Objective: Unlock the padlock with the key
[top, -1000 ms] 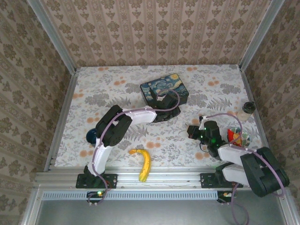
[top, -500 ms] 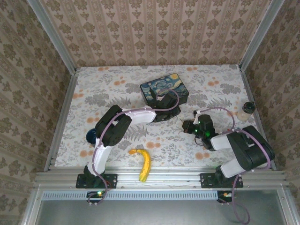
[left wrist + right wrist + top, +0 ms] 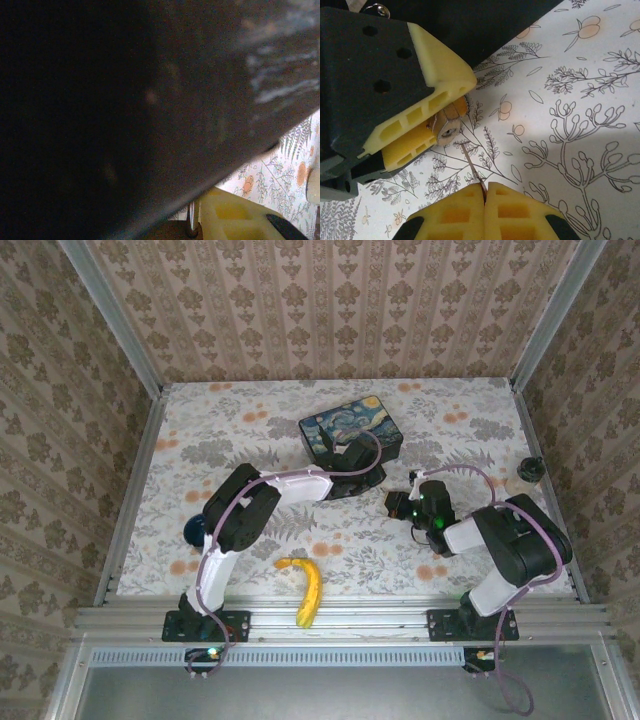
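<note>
Two grippers were working; what did each have hold of? (technician)

The right gripper had its yellow pads pressed fully together on the key, with the bare blade projecting ahead of them. The left gripper was clamped on the padlock, pinching the brass body between its fingers. (onlooker)

Where did the lock sit? (technician)

Mid-table, right of centre. From above, the left gripper stood just at 6 o'clock of the painted tin box. The right gripper lay at 5 o'clock of the left one, close to it. The banana was well apart, at the near edge. (onlooker)

Which relation did the insertion turn on? (technician)

Seen from the right wrist, the keyhole faced the key. It lay at about 10 o'clock of the blade tip, near it but not touching. The blade's long axis ran toward 11 o'clock. I judged that this line passed just to the 3 o'clock side of the keyhole. The next move therefore called for a slight shift toward 9 o'clock before advancing. Pushed straight on, the tip might have skated off the brass face. The right arm was the one placed to correct this; the left needed only to hold firm. (onlooker)
</note>
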You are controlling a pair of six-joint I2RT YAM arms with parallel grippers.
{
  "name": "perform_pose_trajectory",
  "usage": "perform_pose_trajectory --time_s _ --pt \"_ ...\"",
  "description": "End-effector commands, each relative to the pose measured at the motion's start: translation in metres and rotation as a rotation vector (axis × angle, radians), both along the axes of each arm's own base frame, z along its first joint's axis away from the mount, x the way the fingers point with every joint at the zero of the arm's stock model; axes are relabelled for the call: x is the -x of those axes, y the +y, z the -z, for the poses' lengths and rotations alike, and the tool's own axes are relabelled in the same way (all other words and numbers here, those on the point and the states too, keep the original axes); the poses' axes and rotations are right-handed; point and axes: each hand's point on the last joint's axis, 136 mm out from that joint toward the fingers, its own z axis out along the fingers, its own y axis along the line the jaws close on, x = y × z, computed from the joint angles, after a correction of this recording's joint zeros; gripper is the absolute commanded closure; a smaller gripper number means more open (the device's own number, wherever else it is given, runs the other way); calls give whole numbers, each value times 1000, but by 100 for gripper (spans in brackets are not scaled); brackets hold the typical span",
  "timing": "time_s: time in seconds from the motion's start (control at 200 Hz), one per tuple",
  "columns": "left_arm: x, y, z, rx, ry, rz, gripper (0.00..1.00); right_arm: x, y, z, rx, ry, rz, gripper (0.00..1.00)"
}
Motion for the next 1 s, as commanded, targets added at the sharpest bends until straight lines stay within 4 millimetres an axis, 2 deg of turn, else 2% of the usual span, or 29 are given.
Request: perform_pose_trajectory --time_s 0.0,0.47,0.995 --pt "17 -7 15 72 137 -1 100 -9 8 -10 -16 -41 -21 100" --pt "19 -9 18 83 153 5 100 -17 11 -13 -34 -47 -16 100" --pt "19 -8 22 85 164 0 100 -19 12 -27 -60 -79 -11 100"
